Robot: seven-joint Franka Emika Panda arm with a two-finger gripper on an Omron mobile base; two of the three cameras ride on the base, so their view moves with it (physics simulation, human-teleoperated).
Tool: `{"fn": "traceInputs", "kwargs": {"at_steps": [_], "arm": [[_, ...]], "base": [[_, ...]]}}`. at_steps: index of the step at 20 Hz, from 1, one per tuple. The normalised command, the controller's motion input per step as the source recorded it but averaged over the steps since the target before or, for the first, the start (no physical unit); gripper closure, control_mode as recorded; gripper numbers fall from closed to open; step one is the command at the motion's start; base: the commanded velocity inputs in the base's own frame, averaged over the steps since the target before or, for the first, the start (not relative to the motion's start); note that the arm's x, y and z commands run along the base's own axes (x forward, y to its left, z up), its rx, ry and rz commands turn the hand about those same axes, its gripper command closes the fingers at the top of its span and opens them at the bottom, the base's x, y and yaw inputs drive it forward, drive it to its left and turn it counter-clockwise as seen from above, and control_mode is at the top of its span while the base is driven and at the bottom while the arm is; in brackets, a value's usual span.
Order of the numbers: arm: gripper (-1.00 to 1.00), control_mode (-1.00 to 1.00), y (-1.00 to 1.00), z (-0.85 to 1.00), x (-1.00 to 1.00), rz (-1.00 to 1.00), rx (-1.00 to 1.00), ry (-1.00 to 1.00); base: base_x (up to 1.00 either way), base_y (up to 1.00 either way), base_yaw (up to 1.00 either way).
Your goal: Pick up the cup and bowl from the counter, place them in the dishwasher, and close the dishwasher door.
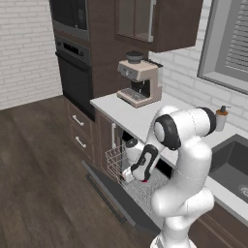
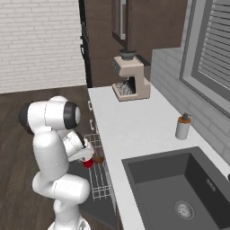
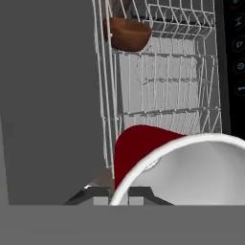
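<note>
Right at the bottom of the hand view the gripper (image 3: pixel 117 194) is clamped on the cup (image 3: pixel 143 153), its red wall and white rim crowding the lower right of the frame. In the left base view the same cup (image 1: pixel 130 176) is a speck of red at mid-frame under the dark hand, low over the rack (image 1: pixel 116 162). From the right base view the gripper (image 2: pixel 86 158) sits at centre left, with the cup (image 2: pixel 88 162) just beside the white wires.

So this looks like the second delivery: cup in hand, down at the dishwasher (image 3: pixel 167 91), not yet let go. Next, I'd say, it needs to settle the cup inside the wire rack, open up, and lift clear without catching a wire.

Further in, the bowl (image 3: pixel 127 33) already rests in the rack at the top of the hand view. The dishwasher door (image 1: pixel 114 196) lies dropped open toward the lower middle of the left base view, so closing it remains.

Count: one cup, one bowl. Beyond, on the bench (image 2: pixel 134 128), one coffee machine (image 2: pixel 130 76) and one soap dispenser (image 2: pixel 182 126).
</note>
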Motion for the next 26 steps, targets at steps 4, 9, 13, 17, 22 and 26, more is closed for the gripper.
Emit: {"fn": "traceInputs", "kwargs": {"at_steps": [4,9,13,17,22,26], "arm": [[1.0,-1.0,0.0,-0.46,0.55,-0.15,-0.07,0.0],[1.0,-1.0,0.0,-0.46,0.55,-0.17,-0.08,0.0],[1.0,-1.0,0.0,-0.46,0.66,-0.17,-0.09,0.0],[1.0,-1.0,-0.02,-0.39,0.71,-0.16,-0.09,0.0],[1.0,-1.0,-0.05,-0.38,0.65,-0.15,-0.09,0.0],[1.0,-1.0,-0.12,-0.43,0.61,-0.13,-0.09,0.0]], "base": [[0.0,0.0,0.0],[0.0,0.0,0.0],[0.0,0.0,0.0],[0.0,0.0,0.0],[0.0,0.0,0.0],[0.0,0.0,0.0]]}}
